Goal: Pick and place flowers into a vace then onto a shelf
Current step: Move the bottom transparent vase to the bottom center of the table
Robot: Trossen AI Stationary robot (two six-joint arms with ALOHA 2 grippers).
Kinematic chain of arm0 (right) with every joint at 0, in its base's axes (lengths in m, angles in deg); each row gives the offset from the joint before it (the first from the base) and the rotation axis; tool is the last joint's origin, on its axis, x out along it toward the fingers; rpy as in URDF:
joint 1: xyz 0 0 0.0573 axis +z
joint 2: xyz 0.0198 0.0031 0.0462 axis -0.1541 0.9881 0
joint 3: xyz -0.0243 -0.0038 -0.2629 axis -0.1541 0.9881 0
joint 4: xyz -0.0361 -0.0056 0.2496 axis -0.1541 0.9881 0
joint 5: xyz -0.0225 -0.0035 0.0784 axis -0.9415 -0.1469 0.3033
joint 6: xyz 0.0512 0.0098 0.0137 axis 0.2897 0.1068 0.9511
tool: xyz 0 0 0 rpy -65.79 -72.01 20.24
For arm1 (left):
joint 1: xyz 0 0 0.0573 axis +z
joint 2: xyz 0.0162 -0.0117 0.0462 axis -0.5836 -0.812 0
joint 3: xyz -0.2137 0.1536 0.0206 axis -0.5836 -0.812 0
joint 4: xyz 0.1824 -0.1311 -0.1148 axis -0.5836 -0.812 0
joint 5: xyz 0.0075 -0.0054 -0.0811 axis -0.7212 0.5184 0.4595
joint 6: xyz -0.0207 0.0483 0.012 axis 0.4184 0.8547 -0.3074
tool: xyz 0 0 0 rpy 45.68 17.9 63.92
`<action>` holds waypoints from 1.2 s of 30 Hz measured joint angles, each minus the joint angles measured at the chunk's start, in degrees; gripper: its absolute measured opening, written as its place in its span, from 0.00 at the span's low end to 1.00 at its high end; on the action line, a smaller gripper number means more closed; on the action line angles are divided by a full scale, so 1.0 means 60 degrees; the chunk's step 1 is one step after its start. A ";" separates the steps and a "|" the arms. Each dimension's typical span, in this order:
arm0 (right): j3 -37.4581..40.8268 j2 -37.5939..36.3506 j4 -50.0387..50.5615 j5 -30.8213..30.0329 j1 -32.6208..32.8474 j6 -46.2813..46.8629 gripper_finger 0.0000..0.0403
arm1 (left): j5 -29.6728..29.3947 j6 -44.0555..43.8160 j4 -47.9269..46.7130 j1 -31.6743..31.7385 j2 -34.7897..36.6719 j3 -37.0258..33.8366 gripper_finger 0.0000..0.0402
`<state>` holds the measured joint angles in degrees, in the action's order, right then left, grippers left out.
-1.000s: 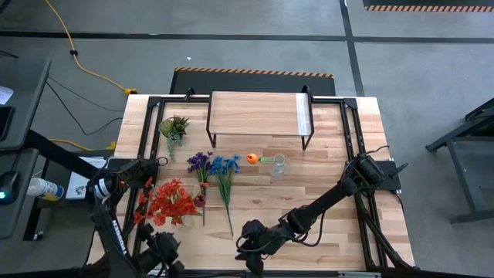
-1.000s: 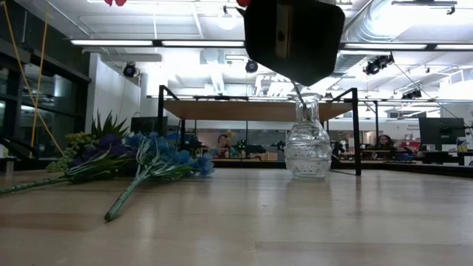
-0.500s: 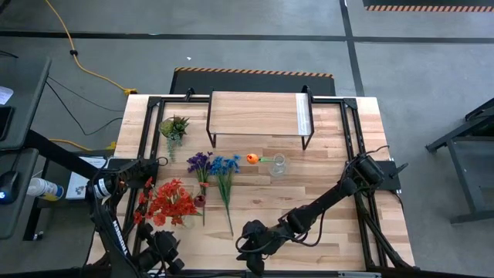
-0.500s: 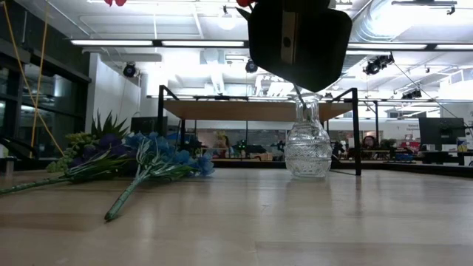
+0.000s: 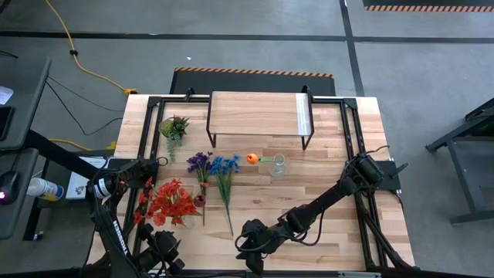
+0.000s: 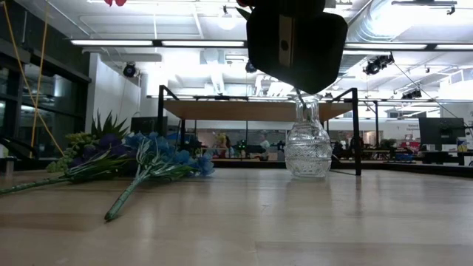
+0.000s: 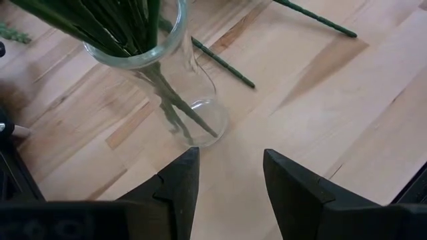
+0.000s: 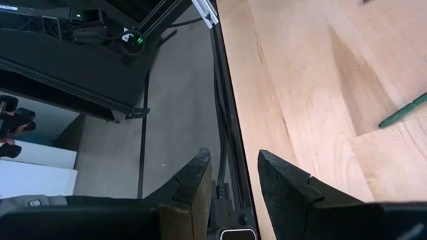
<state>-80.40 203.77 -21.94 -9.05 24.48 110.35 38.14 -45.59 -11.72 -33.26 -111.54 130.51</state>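
Note:
Red flowers (image 5: pixel 166 202) stand with their green stems in a clear glass vase (image 7: pixel 170 80), whose base rests on the tabletop. My left gripper (image 7: pixel 230 157) is open just short of that vase's base, with nothing between its fingers. Purple flowers (image 5: pixel 200 164) and blue flowers (image 5: pixel 225 166) lie flat on the table. An orange flower (image 5: pixel 252 159) leans out of a second, small cut-glass vase (image 5: pixel 278 164). The shelf (image 5: pixel 258 114) stands at the far side. My right gripper (image 8: pixel 233 157) is open over the table's near edge and holds nothing.
A small green spiky plant (image 5: pixel 174 127) sits left of the shelf. Loose green stems (image 7: pixel 223 57) lie on the wood beside the vase of red flowers. In the low view a dark arm part (image 6: pixel 295 41) hangs in front of the cut-glass vase (image 6: pixel 308 148).

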 joint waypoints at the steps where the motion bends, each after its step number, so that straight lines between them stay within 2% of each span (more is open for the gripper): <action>1: 0.0000 0.0000 0.0001 -0.0004 -0.0004 0.0000 0.28 | 0.0000 -0.0003 -0.0010 0.0000 0.0000 0.0000 0.50; 4: 0.0000 0.0000 0.0003 -0.0004 -0.0004 0.0004 0.28 | 0.0004 -0.0004 -0.0014 0.0000 0.0004 0.0000 0.54; 12: 0.0000 0.0000 0.0003 -0.0004 0.0000 0.0004 0.28 | 0.0215 -0.0007 -0.0029 0.0000 0.0004 0.0000 0.77; 18: 0.0002 0.0000 0.0000 -0.0007 0.0000 0.0004 0.28 | 0.0198 -0.0005 0.0070 0.0000 0.0005 0.0004 0.89; 26: 0.0001 0.0000 0.0004 -0.0006 0.0000 -0.0007 0.28 | 0.0167 -0.0004 0.0268 0.0000 0.0007 0.0007 0.96; 36: 0.0000 0.0004 0.0004 -0.0109 0.0000 -0.0025 0.28 | 0.0160 -0.0004 0.0212 0.0000 0.0007 0.0007 0.96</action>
<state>-80.40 203.79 -21.92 -9.71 24.48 110.20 39.10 -45.61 -10.45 -33.26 -111.50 130.55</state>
